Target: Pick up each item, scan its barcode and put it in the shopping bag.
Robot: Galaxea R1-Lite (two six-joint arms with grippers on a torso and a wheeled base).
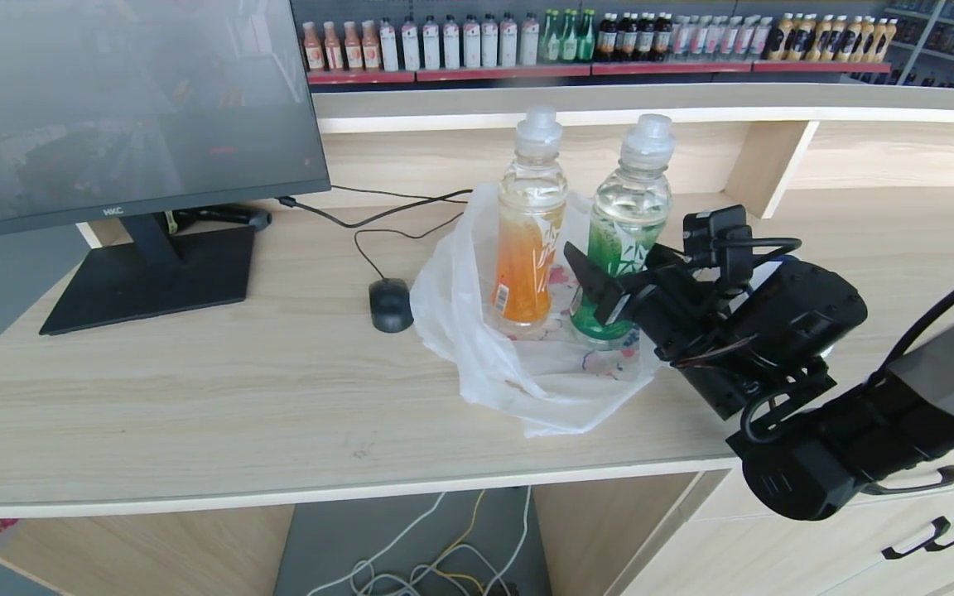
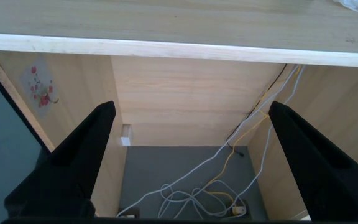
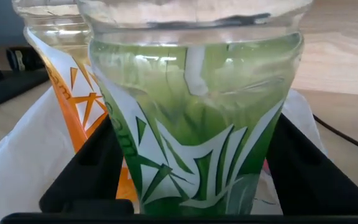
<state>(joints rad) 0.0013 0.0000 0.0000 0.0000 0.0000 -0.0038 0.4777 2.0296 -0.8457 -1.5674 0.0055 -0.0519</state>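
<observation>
Item: green-labelled clear plastic bottle [image 1: 638, 211], upright in crumpled white plastic shopping bag [image 1: 477, 356], beside orange-labelled clear bottle [image 1: 529, 248]. Right gripper [image 1: 603, 290] opening around it, likely after bagging. Left gripper [image 2: 191, 112] spread, parked in front of pale wooden counter [image 1: 195, 397].

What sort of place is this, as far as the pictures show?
Probably a shop checkout: shelves of bottled drinks behind a wooden counter, a monitor on it, and a shopping bag holding an orange bottle and a green bottle.
</observation>
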